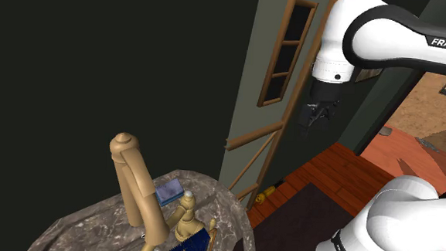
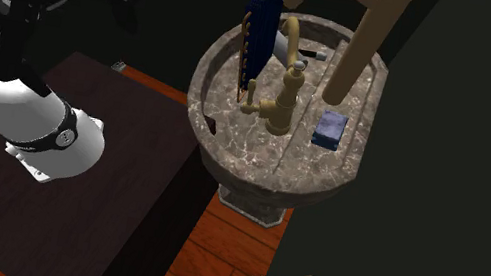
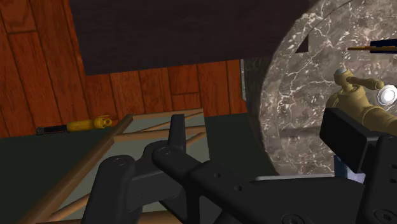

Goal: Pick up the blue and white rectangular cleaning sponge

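In the shoulder view's lower left sits a round stone basin (image 1: 78,223), its near rim cut by the frame's bottom edge. A tall tan spout (image 1: 130,179) rises from it. Just to the right of the spout's column the sponge (image 1: 169,193) lies flat on the stone, blue on top with a paler edge. It is close to the basin's far rim, where the dark green wall stands behind. A short tan tap (image 1: 185,218) stands just in front of the sponge, and a dark blue ribbed panel (image 1: 187,247) stands upright at the bottom edge. The air straight above the sponge is open.

Further right, a slanted wooden frame (image 1: 253,135) leans by the wall's corner. The gripper (image 1: 317,121) hangs high in the upper right of centre, well apart from the basin and past its right rim. Below it are a dark rug (image 1: 302,225) and a wooden floor (image 1: 343,169). In the wrist view its black fingers (image 3: 177,130) stand wide apart with nothing between them, only floor and the basin's curved edge showing beyond. The white arm (image 1: 388,35) crosses the upper right corner.
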